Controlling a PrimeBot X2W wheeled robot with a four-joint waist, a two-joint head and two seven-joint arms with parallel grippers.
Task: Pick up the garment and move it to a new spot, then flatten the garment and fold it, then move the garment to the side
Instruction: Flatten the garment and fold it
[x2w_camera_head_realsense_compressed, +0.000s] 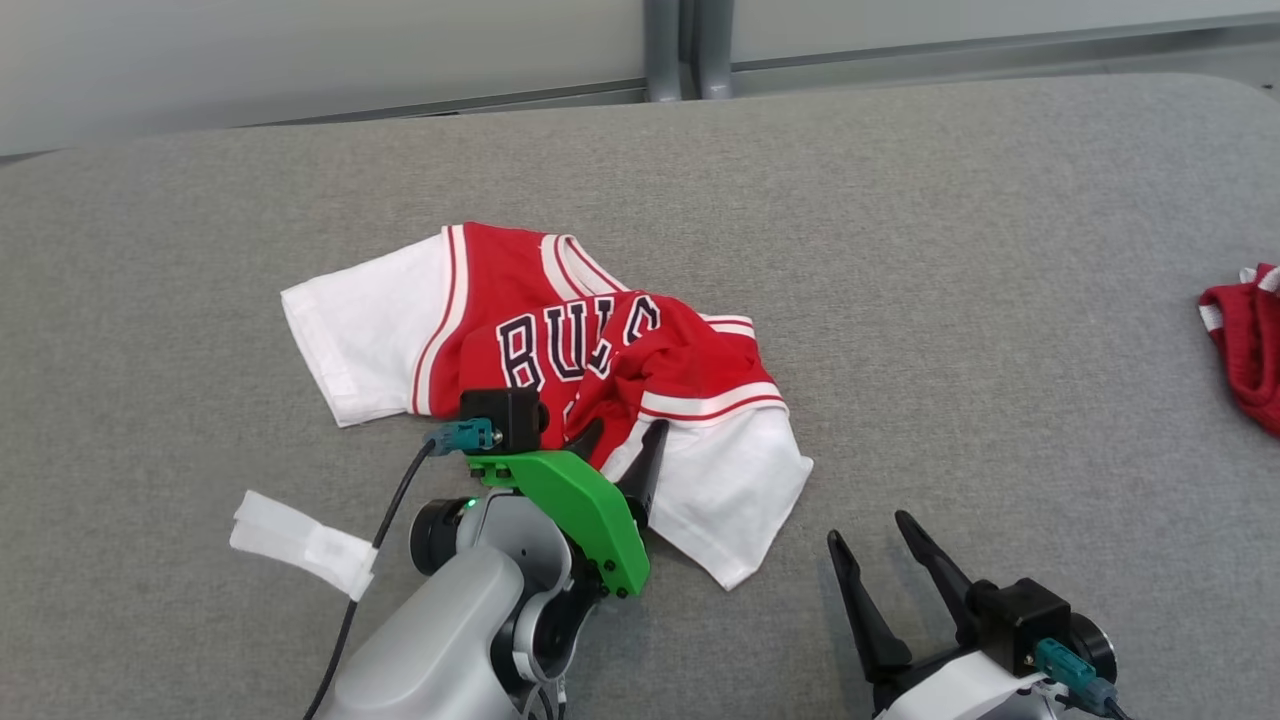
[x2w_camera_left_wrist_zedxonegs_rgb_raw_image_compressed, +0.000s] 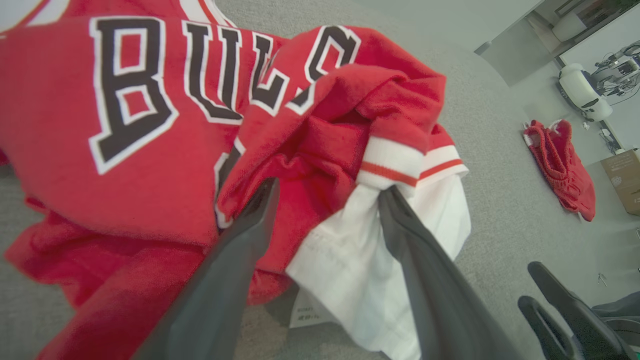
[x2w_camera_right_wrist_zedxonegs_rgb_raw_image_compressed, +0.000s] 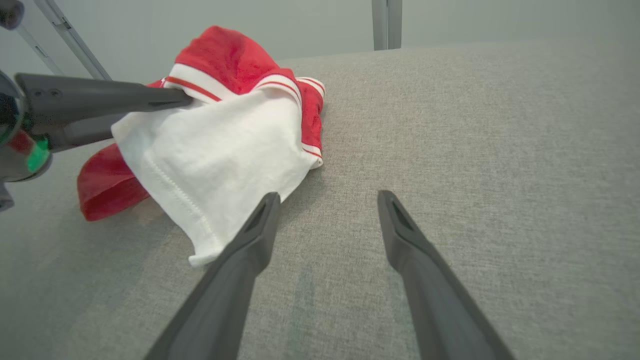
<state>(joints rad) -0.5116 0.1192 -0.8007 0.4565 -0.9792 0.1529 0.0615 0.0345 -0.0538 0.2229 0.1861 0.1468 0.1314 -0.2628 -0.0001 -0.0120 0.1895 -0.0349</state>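
A grey padded surface (x2w_camera_head_realsense_compressed: 950, 220) carries a crumpled red-and-white jersey (x2w_camera_head_realsense_compressed: 500, 300) left of its middle. The left gripper (x2w_camera_head_realsense_compressed: 627, 432) is at the jersey's near edge, fingers spread wide with bunched cloth between them. The right gripper (x2w_camera_head_realsense_compressed: 869, 527) is near the white sleeve, fingers wide and empty. A red cloth (x2w_camera_head_realsense_compressed: 1245, 340) lies far right, a white strip (x2w_camera_head_realsense_compressed: 300, 545) near left.

Across the chest of the red fabric jersey with white sleeves (x2w_camera_head_realsense_compressed: 545, 350) I read black, white-edged block letters "BUL". A fold hides the next letters, and one curved letter shows at two o'clock. Print on its small white tag (x2w_camera_left_wrist_zedxonegs_rgb_raw_image_compressed: 312, 315) is too small to read.
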